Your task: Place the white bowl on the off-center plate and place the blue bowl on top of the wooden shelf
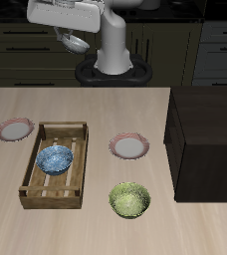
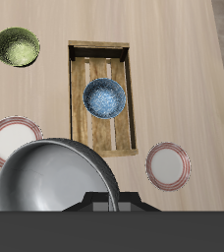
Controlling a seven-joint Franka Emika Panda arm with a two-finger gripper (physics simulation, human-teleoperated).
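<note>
1. Carrying the white bowl [image 1: 77, 44] high over the table's back edge, the gripper [image 1: 74, 40] is closed on its rim. In the wrist view the bowl [image 2: 55, 182] hangs right against the gripper [image 2: 106, 202].
2. Taking twelve o'clock as the table's back, the off-center plate [image 1: 15, 128] lies at about ten o'clock from the slatted crate [image 1: 54, 164], just beside its corner. The other plate [image 1: 129, 147] sits at three o'clock from the crate.
3. My advice: travel at this height and centre over the plate before lowering. Descend straight, keep the bowl level, and stay off the crate wall.
4. The blue bowl [image 1: 55, 158] rests inside the crate. The wooden shelf [image 1: 205, 139] stands well apart, at three o'clock, with its top bare.
5. The table [image 1: 96, 110] is pale flat wood. A yellow-green bowl [image 1: 129, 199] sits at six o'clock from the second plate, and dark cabinets [image 1: 26, 45] stand behind.
</note>
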